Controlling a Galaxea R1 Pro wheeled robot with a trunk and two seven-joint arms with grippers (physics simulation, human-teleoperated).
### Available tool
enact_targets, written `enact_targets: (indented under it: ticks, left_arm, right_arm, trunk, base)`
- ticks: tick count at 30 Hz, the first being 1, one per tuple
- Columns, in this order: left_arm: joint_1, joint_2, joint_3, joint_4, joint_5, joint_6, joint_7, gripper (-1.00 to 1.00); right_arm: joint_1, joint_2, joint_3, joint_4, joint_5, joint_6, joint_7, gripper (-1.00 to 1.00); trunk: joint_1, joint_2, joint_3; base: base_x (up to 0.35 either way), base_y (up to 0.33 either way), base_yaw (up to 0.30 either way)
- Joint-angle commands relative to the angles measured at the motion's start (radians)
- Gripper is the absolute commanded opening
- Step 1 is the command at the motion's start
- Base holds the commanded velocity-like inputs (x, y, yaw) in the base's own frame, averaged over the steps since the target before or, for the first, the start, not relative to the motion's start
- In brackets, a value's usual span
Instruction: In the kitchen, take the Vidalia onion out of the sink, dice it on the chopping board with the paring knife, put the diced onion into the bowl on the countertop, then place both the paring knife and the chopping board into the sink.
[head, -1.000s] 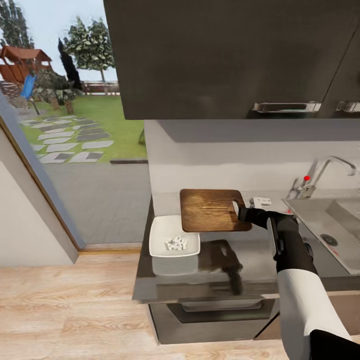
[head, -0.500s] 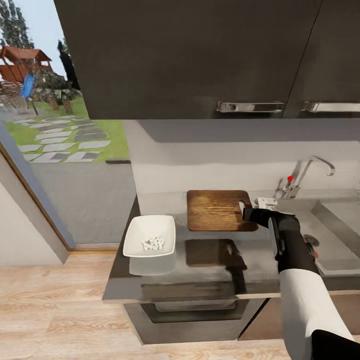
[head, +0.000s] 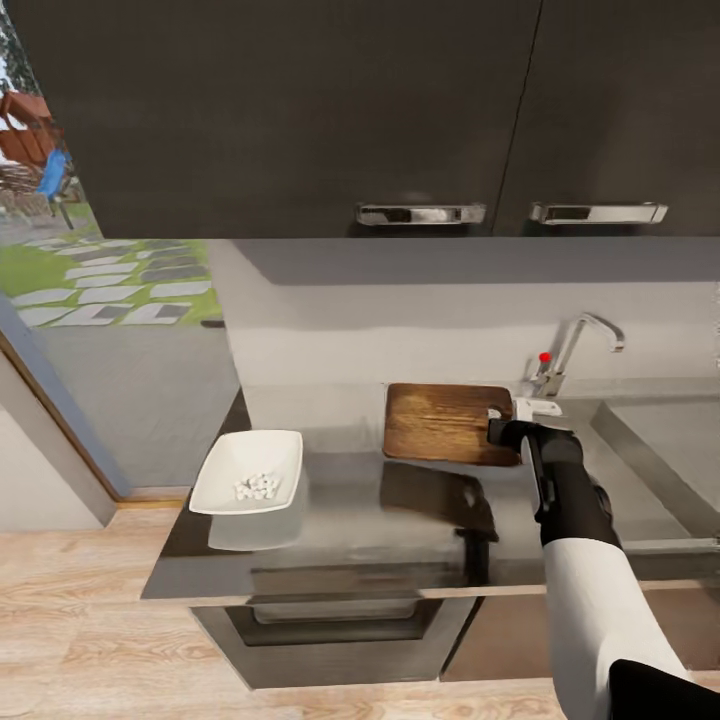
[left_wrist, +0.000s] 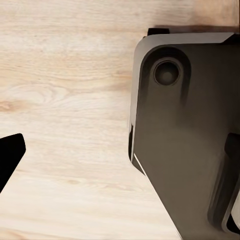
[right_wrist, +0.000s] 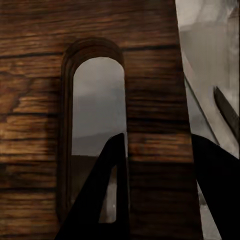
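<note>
Head view: the right gripper (head: 503, 428), right of centre in the frame, holds the chopping board (head: 447, 423) by its right-hand end. The board is raised flat above the grey worktop (head: 400, 530) and throws a dark shadow on the surface below it. Right wrist view: the two dark fingers (right_wrist: 105, 195) are clamped on the strip of wood between the board's handle slot (right_wrist: 97, 130) and its edge, one finger showing through the slot, the other outside the edge.

The white bowl (head: 248, 471) stands on the worktop at lower left of the frame, well apart from the board, with the diced onion (head: 256, 487) inside. The sink (head: 650, 440) lies at the right edge of the frame; its chrome tap (head: 575, 345) with the red knob (head: 544, 357) rises just beyond the gripper.

Left wrist view: pale wood floor (left_wrist: 65, 100) and a dark part of the robot's body (left_wrist: 190, 130). One black finger tip (left_wrist: 9, 157) shows at the frame's left edge; whether the left fingers are apart or together cannot be told.
</note>
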Motion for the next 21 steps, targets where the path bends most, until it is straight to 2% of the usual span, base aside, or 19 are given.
enact_targets:
  ticks: [1,2,4,8,10,11,12,14,17,21]
  left_arm:
    - [-0.002,0.0,-0.008,0.005,0.01,-0.008,0.0,1.0]
    - [-0.002,0.001,-0.008,0.005,0.01,-0.008,0.0,1.0]
    - [-0.002,0.001,-0.008,0.005,0.011,-0.008,0.0,1.0]
    - [-0.002,0.001,-0.007,0.005,0.01,-0.008,0.0,1.0]
    - [-0.002,0.001,-0.007,0.005,0.01,-0.008,0.0,1.0]
    - [-0.002,0.001,-0.007,0.005,0.011,-0.008,0.0,1.0]
    - [-0.002,0.001,-0.008,0.005,0.011,-0.008,0.0,1.0]
    - [-0.002,0.001,-0.007,0.005,0.011,-0.008,0.0,1.0]
    - [-0.002,0.001,-0.007,0.005,0.011,-0.008,0.0,1.0]
    - [-0.002,0.002,-0.007,0.005,0.011,-0.008,0.0,1.0]
  right_arm:
    - [-0.001,0.015,-0.005,-0.001,0.001,0.005,-0.034,-1.0]
    - [-0.001,0.029,-0.007,-0.001,-0.001,0.005,-0.091,-1.0]
    - [-0.001,0.042,-0.008,-0.001,-0.003,0.005,-0.154,-1.0]
    - [-0.001,0.065,-0.014,0.0,-0.005,0.007,-0.19,-1.0]
    - [-0.001,0.069,-0.087,0.001,-0.031,0.007,-0.228,-1.0]
    - [-0.001,0.071,-0.145,0.0,-0.061,0.007,-0.26,-1.0]
    - [-0.001,0.072,-0.187,0.0,-0.101,0.007,-0.299,-1.0]
    - [-0.001,0.072,-0.217,0.0,-0.175,0.006,-0.371,-1.0]
    - [-0.001,0.073,-0.23,0.0,-0.275,0.004,-0.484,-1.0]
    - [-0.001,0.074,-0.233,0.0,-0.341,-0.001,-0.555,-1.0]
  trunk:
    - [0.001,-0.002,-0.002]
    - [0.001,-0.002,-0.002]
    - [0.001,-0.002,-0.002]
    - [0.001,-0.002,-0.002]
    - [0.001,-0.002,-0.002]
    - [0.001,-0.002,-0.002]
    - [0.001,-0.002,-0.002]
    - [0.001,-0.002,-0.002]
    - [0.001,-0.002,-0.002]
    - [0.001,-0.002,-0.002]
  base:
    - [0.0,-0.318,0.0]
    - [0.0,-0.318,0.0]
    - [0.0,-0.318,0.0]
    - [0.0,-0.318,0.0]
    - [0.0,-0.318,0.0]
    - [0.0,-0.318,0.0]
    - [0.0,-0.318,0.0]
    - [0.0,-0.318,0.0]
    - [0.0,-0.318,0.0]
    - [0.0,-0.318,0.0]
